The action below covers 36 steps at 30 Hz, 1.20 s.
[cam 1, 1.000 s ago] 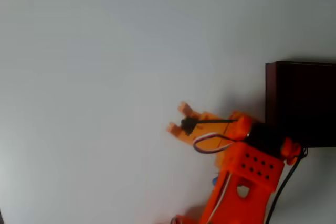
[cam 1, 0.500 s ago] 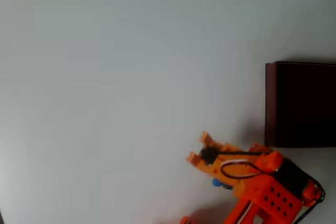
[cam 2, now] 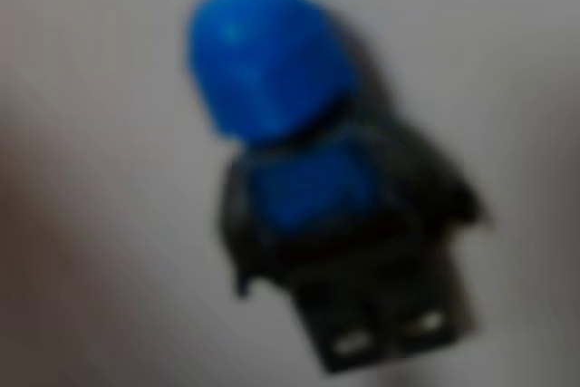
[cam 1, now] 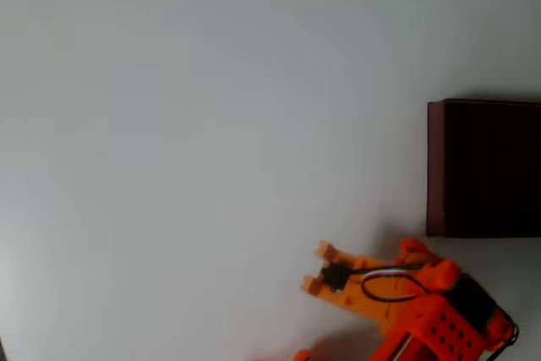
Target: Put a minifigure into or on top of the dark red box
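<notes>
Near the bottom edge of the white table (cam 1: 211,124), toward its right corner in the overhead view, the orange gripper (cam 1: 315,268) reaches out to the left. Its two fingers (cam 1: 325,251) are a little way apart, and nothing can be seen between them. So it looks open and holding nothing.

The dark red box (cam 1: 435,166) sits at the right edge of the table, up and to the right of the arm. Its dark inside faces up.

In the wrist view, the minifigure (cam 2: 322,188) is very close and blurry. It has a blue helmet, a blue chest and black arms and legs. It seems to lie flat on the table, right under the camera. Its head points to the upper left of that view and its feet point to the lower right. So its long side runs on a slant.

I think the gripper is just above the toy and about to go down for it. The fingers should close across the thin body, not along it. The toy is tiny, so it could slip.
</notes>
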Tool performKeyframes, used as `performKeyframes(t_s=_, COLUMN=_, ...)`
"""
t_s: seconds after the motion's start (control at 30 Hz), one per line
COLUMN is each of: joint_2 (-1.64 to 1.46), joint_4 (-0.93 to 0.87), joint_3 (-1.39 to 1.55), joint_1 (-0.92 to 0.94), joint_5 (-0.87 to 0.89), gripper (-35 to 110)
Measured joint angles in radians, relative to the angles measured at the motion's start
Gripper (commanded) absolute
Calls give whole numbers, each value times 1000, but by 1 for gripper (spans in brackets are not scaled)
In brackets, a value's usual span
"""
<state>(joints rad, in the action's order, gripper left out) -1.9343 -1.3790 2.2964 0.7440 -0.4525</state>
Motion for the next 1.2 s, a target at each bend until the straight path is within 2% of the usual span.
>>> performKeyframes(t_s=0.13, joint_2=-57, joint_4=26, joint_3=72, joint_1=46, joint_5=-52, gripper=53)
performKeyframes(t_s=0.4, joint_2=11, joint_4=2, joint_3=72, joint_1=106, joint_5=-100, gripper=52)
performKeyframes(t_s=0.8, joint_2=32, joint_4=163, joint_3=126, joint_1=48, joint_5=-169, gripper=52)
performKeyframes(t_s=1.2, joint_2=181, joint_4=141, joint_3=64, joint_1=15, joint_5=-152, gripper=46)
